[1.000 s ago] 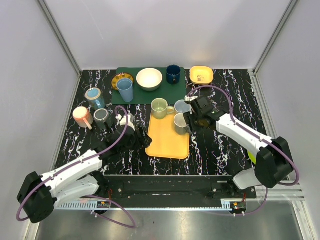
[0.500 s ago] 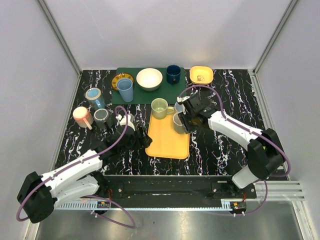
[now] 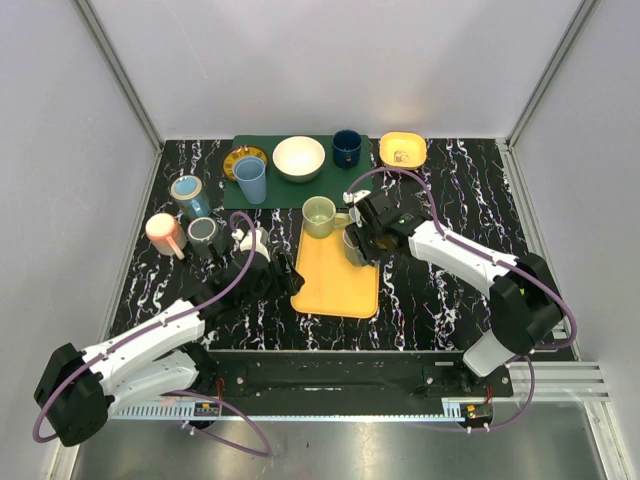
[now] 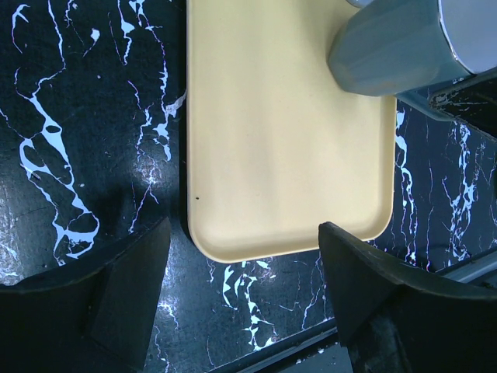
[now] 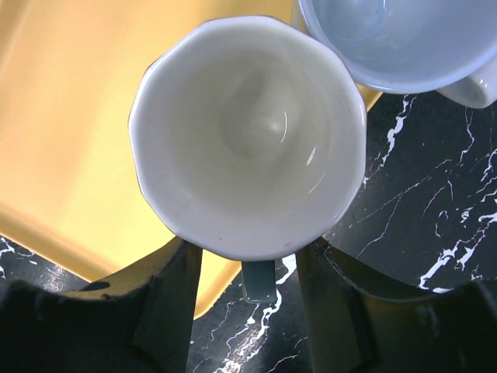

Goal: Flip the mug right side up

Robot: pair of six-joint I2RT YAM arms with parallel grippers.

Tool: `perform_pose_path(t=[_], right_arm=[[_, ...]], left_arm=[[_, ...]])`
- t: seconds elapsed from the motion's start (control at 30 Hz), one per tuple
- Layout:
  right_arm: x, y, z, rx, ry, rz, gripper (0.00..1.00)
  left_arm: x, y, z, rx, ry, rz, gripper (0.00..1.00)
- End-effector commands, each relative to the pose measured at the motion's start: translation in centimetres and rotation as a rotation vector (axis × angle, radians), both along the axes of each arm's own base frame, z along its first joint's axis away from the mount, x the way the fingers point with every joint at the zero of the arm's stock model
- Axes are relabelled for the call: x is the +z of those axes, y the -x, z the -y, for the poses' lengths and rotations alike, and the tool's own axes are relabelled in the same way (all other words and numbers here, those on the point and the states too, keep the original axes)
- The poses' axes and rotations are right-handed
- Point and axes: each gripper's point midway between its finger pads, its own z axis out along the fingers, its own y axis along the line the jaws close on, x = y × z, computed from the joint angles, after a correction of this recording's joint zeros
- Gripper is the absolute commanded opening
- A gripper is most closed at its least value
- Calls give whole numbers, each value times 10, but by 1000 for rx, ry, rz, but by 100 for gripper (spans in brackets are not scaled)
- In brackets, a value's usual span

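The grey mug [image 5: 248,132] with a white inside shows its mouth straight up at the right wrist camera. Its grey handle [image 5: 258,281] points down between the fingers. My right gripper [image 5: 248,268] is part open at the mug, one finger on each side of the handle. From above, the mug [image 3: 352,246] sits at the right edge of the yellow tray [image 3: 330,285], mostly hidden under my right gripper [image 3: 366,238]. My left gripper [image 4: 245,256] stands open over the tray's near left corner [image 4: 225,245], holding nothing. The mug's grey wall [image 4: 388,47] shows at that view's top right.
A light blue cup [image 5: 388,39] touches the mug's far side, and a green mug [image 3: 319,214] stands at the tray's far end. The green mat [image 3: 330,185] holds a white bowl [image 3: 299,157], navy mug [image 3: 347,147] and blue cup [image 3: 250,180]. Several cups [image 3: 165,233] cluster left.
My right gripper has moved left and slightly farther with the mug, which is still at the tray's right edge. The left arm has not moved.
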Motion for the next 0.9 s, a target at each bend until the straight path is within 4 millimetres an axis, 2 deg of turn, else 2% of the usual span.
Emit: perform_pose_path(t=[0.0,0.17,0.33,0.4,0.43,0.53,0.57,0.67,0.77,0.87], right_arm=[[22,-22,-14,-3,-28,87,57],[16,-25,-15,5,-8,85,54],[9,-23,-15,3,-7,69,32],[8,-22,-14,-3,-11,71,27],[7,-21,-13,-4,-10,68,20],[8,-17,-12,-19,-23,59,8],[8,-15,-11,-44,-29,50,0],[5,-4,-7,-74,-38,13,0],[18,8,-9,-94,-126,28,0],[51,16,-14,-114,-266,82,0]], left_arm=[[1,-1,2,0,14,16,79],[-1,0,1,2,11,13,79],[0,0,1,2,14,16,79],[-2,1,0,2,13,12,79],[-1,0,1,2,14,13,79],[-2,1,0,2,15,12,79],[-2,1,1,1,15,11,79],[-1,1,1,4,21,15,79],[1,1,0,12,31,21,79],[7,0,-6,43,47,43,79]])
